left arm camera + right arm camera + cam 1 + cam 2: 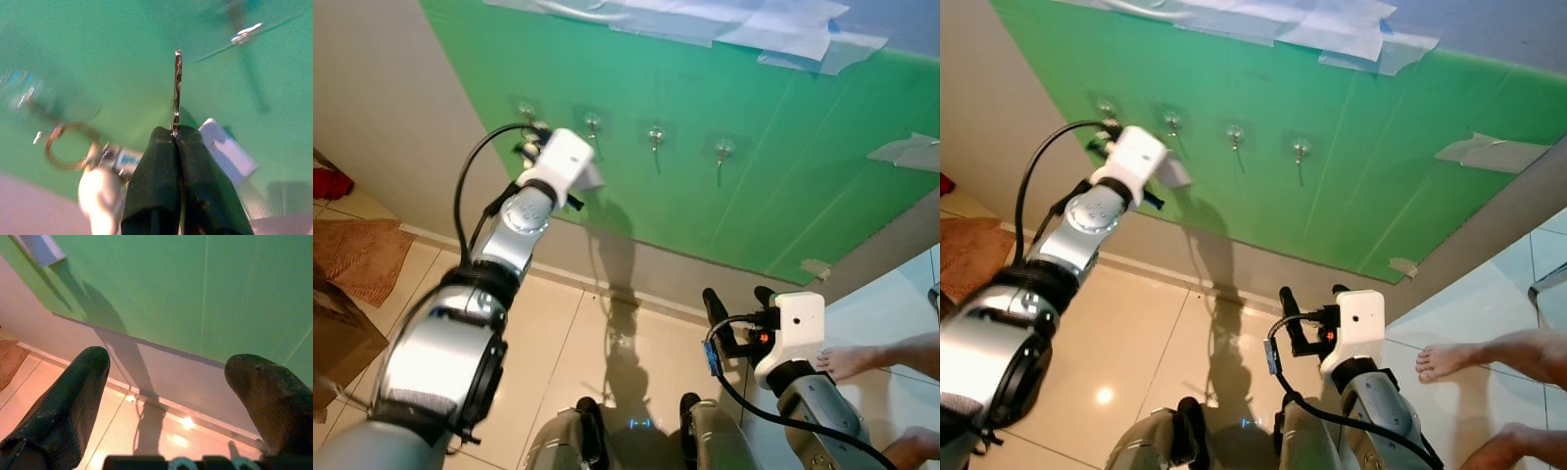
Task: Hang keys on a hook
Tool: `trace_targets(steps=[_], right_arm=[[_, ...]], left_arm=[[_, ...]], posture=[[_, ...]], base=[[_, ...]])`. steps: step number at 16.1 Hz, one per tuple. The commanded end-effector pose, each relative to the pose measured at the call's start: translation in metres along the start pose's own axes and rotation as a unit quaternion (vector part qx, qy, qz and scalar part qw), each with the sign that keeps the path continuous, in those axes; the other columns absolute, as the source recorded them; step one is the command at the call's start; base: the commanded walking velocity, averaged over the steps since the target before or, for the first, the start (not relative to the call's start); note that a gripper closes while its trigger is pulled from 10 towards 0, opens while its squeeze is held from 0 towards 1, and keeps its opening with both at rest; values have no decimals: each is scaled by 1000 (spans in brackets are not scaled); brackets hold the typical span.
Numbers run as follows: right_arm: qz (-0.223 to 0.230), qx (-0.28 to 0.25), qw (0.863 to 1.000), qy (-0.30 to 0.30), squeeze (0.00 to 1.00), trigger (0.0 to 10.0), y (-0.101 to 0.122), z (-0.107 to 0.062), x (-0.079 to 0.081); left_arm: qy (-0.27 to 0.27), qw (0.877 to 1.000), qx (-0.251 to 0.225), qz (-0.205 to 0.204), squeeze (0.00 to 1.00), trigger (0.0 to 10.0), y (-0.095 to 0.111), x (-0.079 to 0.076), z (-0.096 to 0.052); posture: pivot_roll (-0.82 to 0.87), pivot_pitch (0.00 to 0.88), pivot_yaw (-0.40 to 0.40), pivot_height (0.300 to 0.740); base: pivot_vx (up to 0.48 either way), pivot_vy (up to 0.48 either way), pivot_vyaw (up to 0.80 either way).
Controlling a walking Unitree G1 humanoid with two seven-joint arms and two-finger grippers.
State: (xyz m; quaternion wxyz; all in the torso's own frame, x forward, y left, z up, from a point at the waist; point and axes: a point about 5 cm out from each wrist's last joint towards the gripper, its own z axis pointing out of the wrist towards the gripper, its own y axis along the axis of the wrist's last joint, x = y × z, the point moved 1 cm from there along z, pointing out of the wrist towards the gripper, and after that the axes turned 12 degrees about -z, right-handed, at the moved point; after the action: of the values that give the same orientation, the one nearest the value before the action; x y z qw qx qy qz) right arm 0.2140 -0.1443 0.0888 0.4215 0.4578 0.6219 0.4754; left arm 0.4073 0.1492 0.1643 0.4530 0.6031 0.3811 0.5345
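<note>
left gripper (176, 134) pinched shut on flat silver key (178, 88) | brass ring (66, 146) dangling, near leftmost clear wall hook (527, 111) | risk: ring swings, misses hook | right gripper (171, 382) wide open, empty

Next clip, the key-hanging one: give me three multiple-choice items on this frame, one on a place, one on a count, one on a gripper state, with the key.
1. Where is the left gripper?
A. Raised near the leftmost hook on the green board
B. Down by the floor tiles
C. Beside the bare foot

2. How many hooks are on the green board?
A. Two
B. Four
C. Six

3. How does the right gripper stand?
A. Shut on the keys
B. Shut on nothing
C. Open, holding nothing

Answers:
1. A: the left arm reaches up to the board, its wrist at the leftmost hook.
2. B: four hooks sit in one row across the board.
3. C: the right wrist view shows its two fingers wide apart with wall and floor between them, while the left gripper is shut on a key, its key ring dangling beside it.
</note>
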Motion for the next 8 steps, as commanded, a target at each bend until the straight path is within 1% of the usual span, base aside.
trace_targets(steps=[1, 2, 3, 4, 6, 8], right_arm=[[0, 4, 1000, 2, 4, 10000, -1, -2, 1], [-1, 4, 1000, 6, 0, 10000, 0, -1, 1], [-1, 3, 1000, 7, 0, 10000, 0, 0, 1], [-2, 3, 1000, 8, 0, 10000, 0, 0, 1], [-3, 2, 1000, 10, 0, 10000, 1, 1, 2], [-4, 2, 1000, 10, 0, 10000, 2, 1, 1]], left_arm=[[26, 1000, 0, -13, 0, 0, -3, 9, -2], [31, 999, -12, 5, 0, 0, 2, 13, -1], [30, 999, -20, 14, 0, 0, 6, 14, -1], [26, 999, -35, 31, 0, 0, 14, 15, 1], [15, 997, -59, 57, 0, 0, 27, 12, 3], [10, 995, -67, 69, 0, 0, 33, 10, 6]], posture=[[-317, 229, 72, 740], [-310, 225, 67, 740], [-310, 225, 67, 740], [-307, 223, 65, 740], [-308, 221, 61, 740], [-313, 222, 61, 740]], base=[[0, 0, 0], [0, 0, 0], [0, 0, 0], [0, 0, 0], [0, 0, 0], [0, 0, 0]])
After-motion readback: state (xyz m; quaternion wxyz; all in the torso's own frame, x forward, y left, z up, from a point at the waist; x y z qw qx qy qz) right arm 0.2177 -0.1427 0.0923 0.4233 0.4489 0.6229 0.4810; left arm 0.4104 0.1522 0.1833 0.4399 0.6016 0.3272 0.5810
